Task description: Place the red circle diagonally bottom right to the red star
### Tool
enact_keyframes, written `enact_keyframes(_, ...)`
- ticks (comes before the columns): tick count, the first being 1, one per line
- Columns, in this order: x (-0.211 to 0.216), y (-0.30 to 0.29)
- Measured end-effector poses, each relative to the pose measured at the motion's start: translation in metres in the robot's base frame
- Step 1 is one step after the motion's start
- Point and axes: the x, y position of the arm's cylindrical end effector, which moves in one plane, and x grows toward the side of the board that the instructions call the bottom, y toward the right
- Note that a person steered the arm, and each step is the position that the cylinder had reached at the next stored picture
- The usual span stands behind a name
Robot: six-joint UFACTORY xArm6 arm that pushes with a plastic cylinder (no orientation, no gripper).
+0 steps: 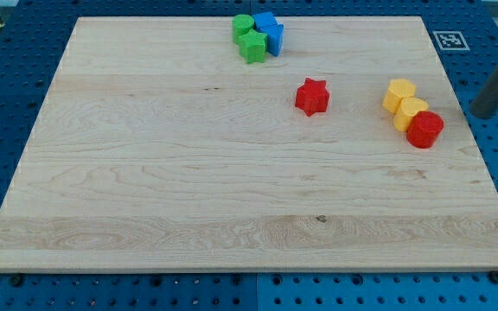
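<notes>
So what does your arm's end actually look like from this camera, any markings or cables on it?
Only a short stretch of it shows at the view's right edge: a plain, straight rod, dark grey to black, round in section. My tip is blunt. No markings, cables or jaws are visible, and the rest of the arm is out of frame.

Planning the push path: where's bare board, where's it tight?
Bare: the whole left half and the bottom strip, plus the gap between red star and red circle. Tight: green blocks against blue blocks at top; yellow blocks touching the circle. My tip sits right of them.
</notes>
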Motion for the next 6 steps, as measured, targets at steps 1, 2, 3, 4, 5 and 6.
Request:
enact_keyframes(1, 0.013, -0.030)
enact_keyframes(2, 0.035, -0.064)
enact_keyframes(3, 0.053, -0.105)
enact_keyframes(4, 0.068, -0.129)
enact_keyframes(5, 0.094, -0.129)
enact_keyframes(6, 0.098, -0.155)
